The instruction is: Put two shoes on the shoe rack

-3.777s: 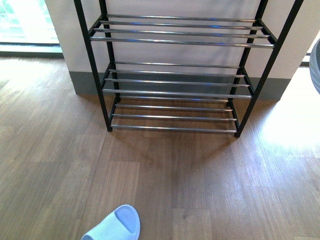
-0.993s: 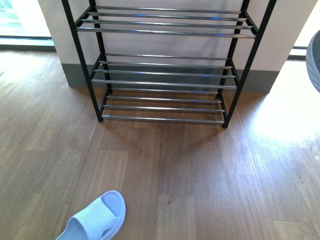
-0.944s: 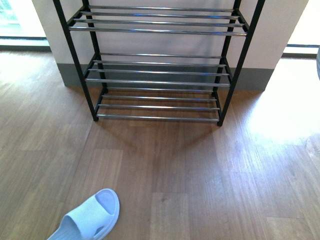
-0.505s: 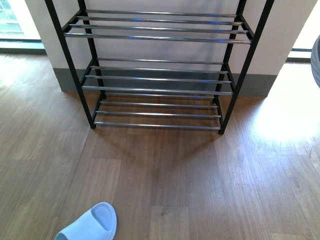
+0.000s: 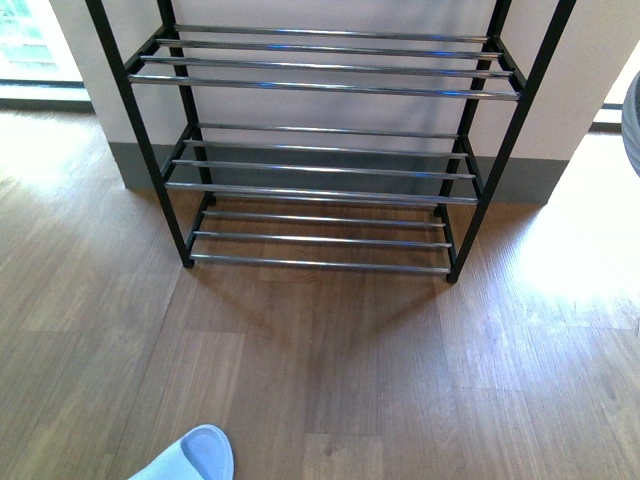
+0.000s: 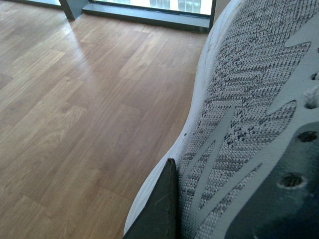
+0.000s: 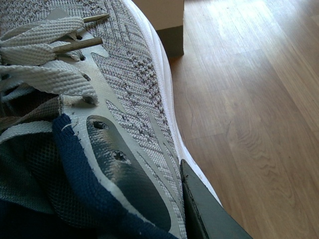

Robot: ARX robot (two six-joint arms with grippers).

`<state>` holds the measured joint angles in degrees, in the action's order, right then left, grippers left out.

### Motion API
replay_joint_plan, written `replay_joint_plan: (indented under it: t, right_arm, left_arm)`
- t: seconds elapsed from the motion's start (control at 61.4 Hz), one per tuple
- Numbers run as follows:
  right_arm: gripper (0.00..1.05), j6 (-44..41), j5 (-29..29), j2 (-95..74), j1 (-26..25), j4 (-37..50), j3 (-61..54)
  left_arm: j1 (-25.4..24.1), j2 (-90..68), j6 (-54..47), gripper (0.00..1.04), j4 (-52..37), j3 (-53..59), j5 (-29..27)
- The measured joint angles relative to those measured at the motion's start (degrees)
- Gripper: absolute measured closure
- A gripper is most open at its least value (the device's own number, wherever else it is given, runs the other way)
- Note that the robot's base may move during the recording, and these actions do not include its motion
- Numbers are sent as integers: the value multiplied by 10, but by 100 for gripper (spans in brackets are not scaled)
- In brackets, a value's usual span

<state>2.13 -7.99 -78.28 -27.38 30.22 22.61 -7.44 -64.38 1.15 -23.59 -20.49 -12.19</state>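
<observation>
Compared with half a second ago, the tall black-framed shoe rack with chrome bars (image 5: 320,190) sits slightly lower and larger in the front view. The pale blue slipper (image 5: 195,458) has slid almost out of the bottom edge. This indicates that the robot's body has moved closer to the rack. The approach appears to be in progress and placement has not begun. All three tiers in view are bare, and neither arm shows in the front view. In the left wrist view, the left gripper (image 6: 169,189) is clamped on the first grey knit sneaker with thick white sole (image 6: 239,114). One dark finger (image 6: 159,209) presses against its outer side, and the other finger is hidden. In the right wrist view, the right gripper (image 7: 192,194) likewise grasps the second grey knit sneaker with white laces and navy lining (image 7: 124,84) at its collar. Both shoes are carried clear of the floor. A grey rounded form (image 5: 632,120) at the right margin of the front view is probably that second sneaker, though this cannot be confirmed. The surface is a brown wood-grain plank floor (image 5: 330,360), level and unobstructed between the robot and the rack apart from the slipper. The rack stands against a white wall with grey skirting (image 5: 140,168). Strong daylight enters from a window (image 5: 25,40) on the left and washes out the floor on the right.
</observation>
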Motion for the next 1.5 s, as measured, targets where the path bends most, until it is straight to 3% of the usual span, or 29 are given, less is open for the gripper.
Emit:
replay_joint_plan:
  t: [1.498]
  right_arm:
    - [104, 0, 0, 0, 0, 0, 0]
  left_arm:
    - [0, 0, 0, 103, 0, 0, 0]
